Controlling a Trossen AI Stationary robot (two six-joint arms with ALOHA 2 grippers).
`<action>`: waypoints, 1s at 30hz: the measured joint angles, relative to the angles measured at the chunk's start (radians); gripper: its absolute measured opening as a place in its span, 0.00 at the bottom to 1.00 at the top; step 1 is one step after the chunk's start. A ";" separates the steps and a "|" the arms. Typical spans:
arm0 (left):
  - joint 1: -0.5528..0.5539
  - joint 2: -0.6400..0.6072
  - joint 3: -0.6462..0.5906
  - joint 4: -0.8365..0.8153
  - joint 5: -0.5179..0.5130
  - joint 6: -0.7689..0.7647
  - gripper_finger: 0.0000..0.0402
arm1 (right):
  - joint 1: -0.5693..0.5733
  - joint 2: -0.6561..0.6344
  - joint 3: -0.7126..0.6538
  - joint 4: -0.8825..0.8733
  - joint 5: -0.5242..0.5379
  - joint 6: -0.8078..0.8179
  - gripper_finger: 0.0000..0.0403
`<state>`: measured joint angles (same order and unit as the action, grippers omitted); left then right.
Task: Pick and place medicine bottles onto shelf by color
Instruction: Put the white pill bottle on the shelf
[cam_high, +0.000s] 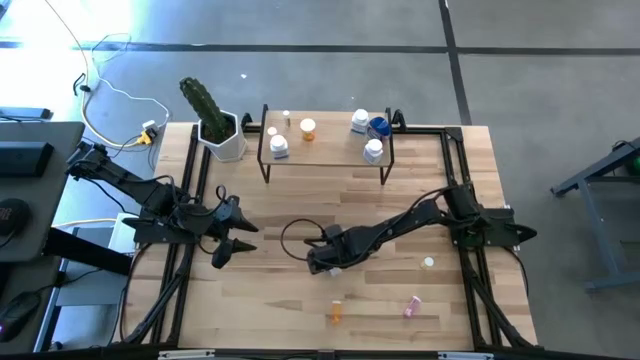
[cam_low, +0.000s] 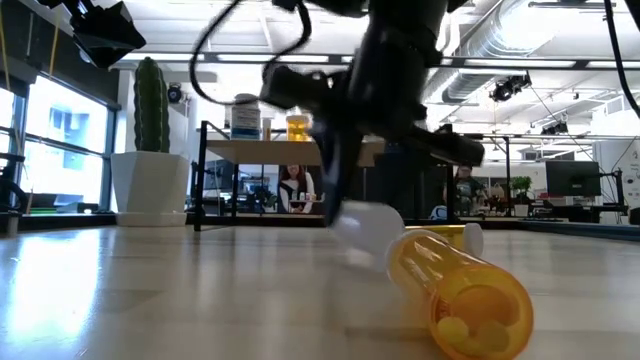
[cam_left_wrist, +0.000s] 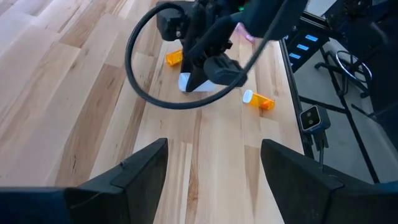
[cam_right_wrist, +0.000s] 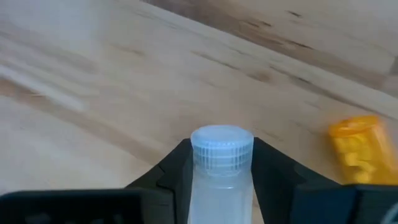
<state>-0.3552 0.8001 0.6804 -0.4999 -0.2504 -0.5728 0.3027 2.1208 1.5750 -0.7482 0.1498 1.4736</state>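
Spreading under everything, the wooden table (cam_high: 300, 310) carries the shelf (cam_high: 325, 150) at its far edge, and the shelf serves as the landmark for all else. Just beside the shelf's left end stands the white pot with its cactus (cam_high: 213, 120). On the shelf's board sit several small bottles: white ones (cam_high: 279, 147) toward its left end, an orange one (cam_high: 307, 128) near the middle, a blue one (cam_high: 379, 127) and more white ones toward its right end. In front of the shelf, about mid-table, the right gripper (cam_right_wrist: 221, 171) reaches low over the wood, its fingers pressed against both sides of a white bottle (cam_right_wrist: 221, 165) with a ribbed cap (the right wrist view shows the grip clearly). Left of that and well in front of the shelf's left end, the left gripper (cam_left_wrist: 214, 165) hovers with its fingers spread wide and nothing between them. Farthest from the shelf, near the table's front edge, lie an orange bottle (cam_high: 337, 312) and a pink bottle (cam_high: 411, 306); a small white-capped one (cam_high: 428, 263) rests right of the right gripper.
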 joint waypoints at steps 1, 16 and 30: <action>0.000 0.000 0.000 0.000 0.000 0.000 0.62 | 0.004 -0.001 0.012 0.002 0.011 -0.001 0.31; 0.000 -0.012 0.000 0.003 0.003 0.026 0.62 | 0.048 -0.002 0.322 -0.185 0.591 -0.094 0.31; 0.000 -0.113 0.000 0.027 -0.160 0.128 0.62 | -0.040 -0.004 0.439 -0.235 1.120 -0.082 0.32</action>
<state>-0.3553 0.6875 0.6804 -0.4725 -0.4109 -0.4446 0.2625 2.1170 2.0136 -0.9836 1.2700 1.3915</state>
